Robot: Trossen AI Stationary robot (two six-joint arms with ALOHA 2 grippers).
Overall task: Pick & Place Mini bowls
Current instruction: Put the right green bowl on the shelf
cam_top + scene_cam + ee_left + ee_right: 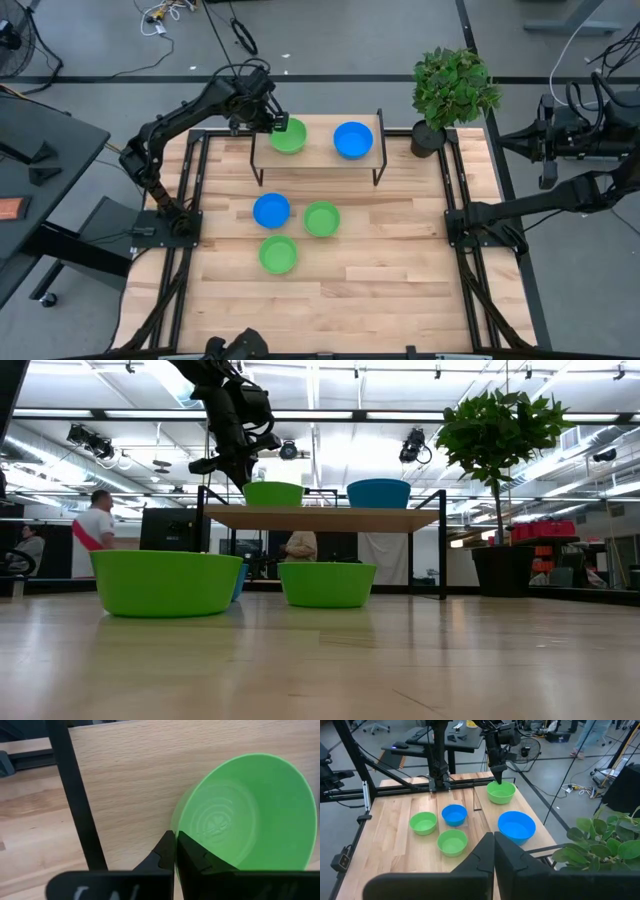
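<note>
Five mini bowls show, and a sixth is not in view. A green bowl [288,136] and a blue bowl [353,140] stand on a small raised wooden shelf [318,163]. A blue bowl [271,210] and two green bowls [321,218] [278,254] rest on the table in front of it. My left gripper [276,124] is at the shelf's left end, shut on the green bowl there. My right gripper [494,845] is shut on nothing, with its arm drawn back at the table's right edge. My left gripper [175,851] pinches the rim of the green bowl [176,827] on the bowl's left side, one finger [192,855] inside the bowl and the other outside its wall. The fingers come slanting down from the left. In the low view the bowl's base [273,503] sits on the shelf top, upright.
A potted green plant [455,85] stands at the table's far right corner, beside the shelf's right legs. The shelf's thin black legs [75,795] stand close to my left gripper. Bare wood lies near and right of the three table bowls. People stand in the room behind.
</note>
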